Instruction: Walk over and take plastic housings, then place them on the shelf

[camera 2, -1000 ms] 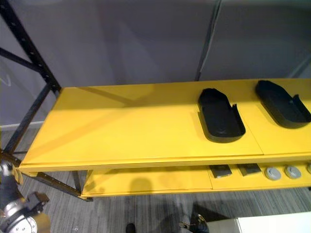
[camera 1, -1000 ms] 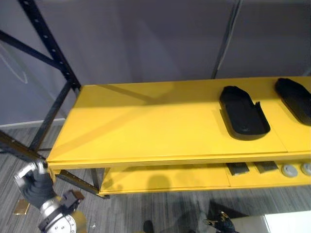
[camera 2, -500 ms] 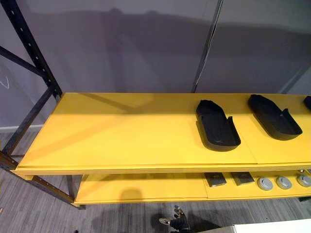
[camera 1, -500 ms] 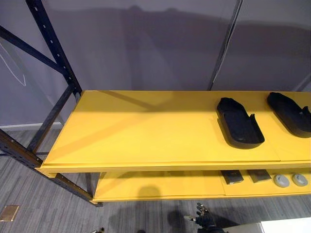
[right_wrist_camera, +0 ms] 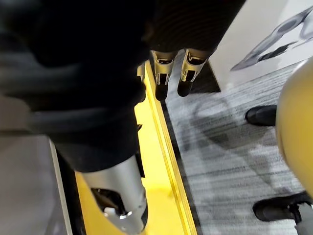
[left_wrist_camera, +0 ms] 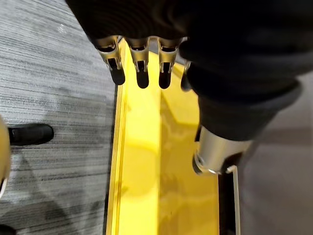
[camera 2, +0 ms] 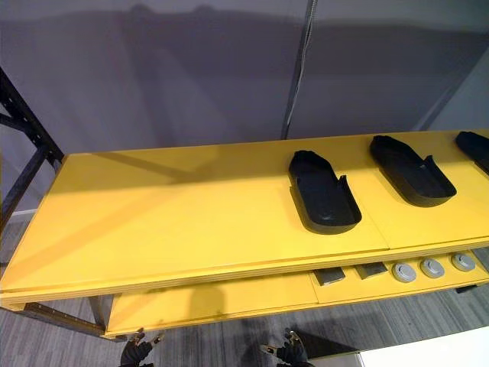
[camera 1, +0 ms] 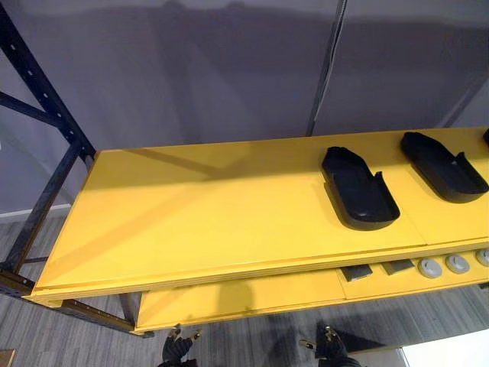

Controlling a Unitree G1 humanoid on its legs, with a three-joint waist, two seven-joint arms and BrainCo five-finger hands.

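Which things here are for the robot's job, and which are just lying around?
For the job: nearest black housing; second black housing; yellow shelf; left hand and right hand, both open and empty.

Just lying about, on the lower board: dark flat blocks; grey round discs.

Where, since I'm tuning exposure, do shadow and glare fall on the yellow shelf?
Left eye view: a thin diagonal shadow crosses the rear of the top board, and its front left is dimmer; the lower board is mostly lit, with a rounded shadow on it. Right eye view: the nearest black housing stays dark, with faint light on its rim. Left wrist view: soft sheen on the yellow surface.
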